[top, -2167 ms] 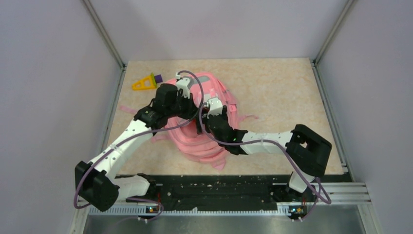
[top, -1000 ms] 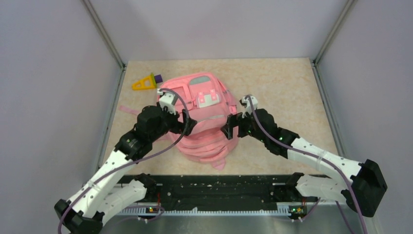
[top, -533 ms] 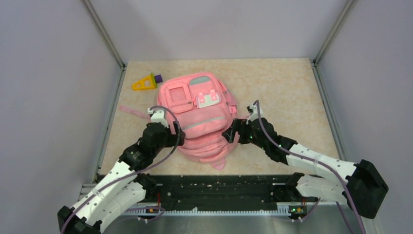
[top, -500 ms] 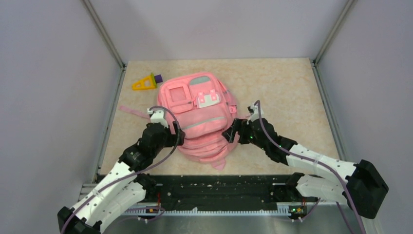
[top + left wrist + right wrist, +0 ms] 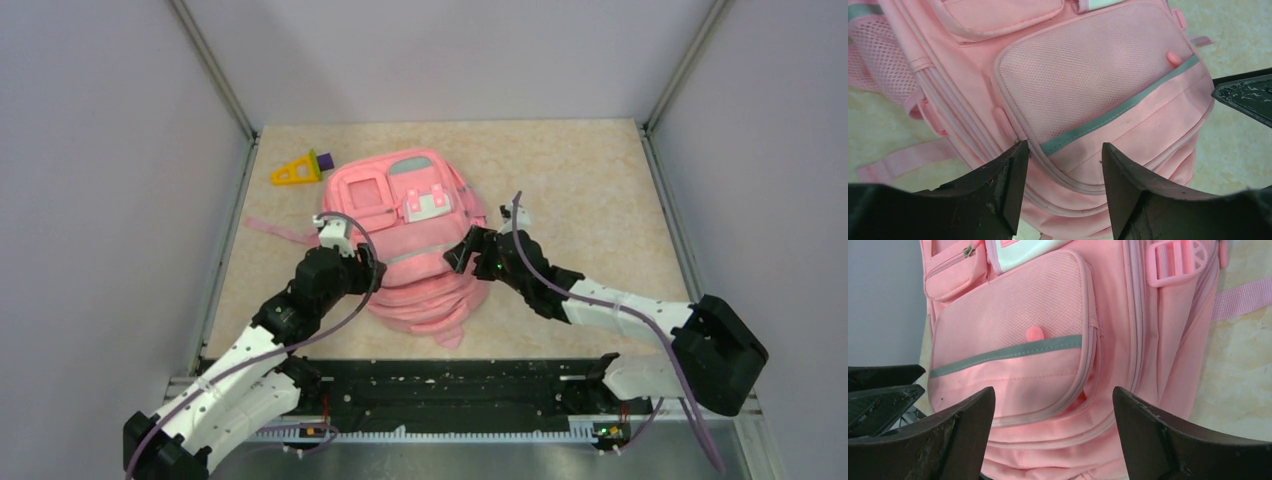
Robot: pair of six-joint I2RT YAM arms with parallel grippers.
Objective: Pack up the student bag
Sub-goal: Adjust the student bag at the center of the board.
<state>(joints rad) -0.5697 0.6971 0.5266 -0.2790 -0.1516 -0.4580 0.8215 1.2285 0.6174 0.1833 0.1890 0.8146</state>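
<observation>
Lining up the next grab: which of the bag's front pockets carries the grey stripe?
The lower mesh pocket of the student bag; the plain pocket and white-patched pocket above it have none.

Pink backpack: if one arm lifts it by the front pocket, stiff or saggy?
Probably saggy: the student bag is soft fabric, folded and bunched at its near end. Likely light for its size, lying fairly flat. A push may bunch it rather than slide it.
</observation>
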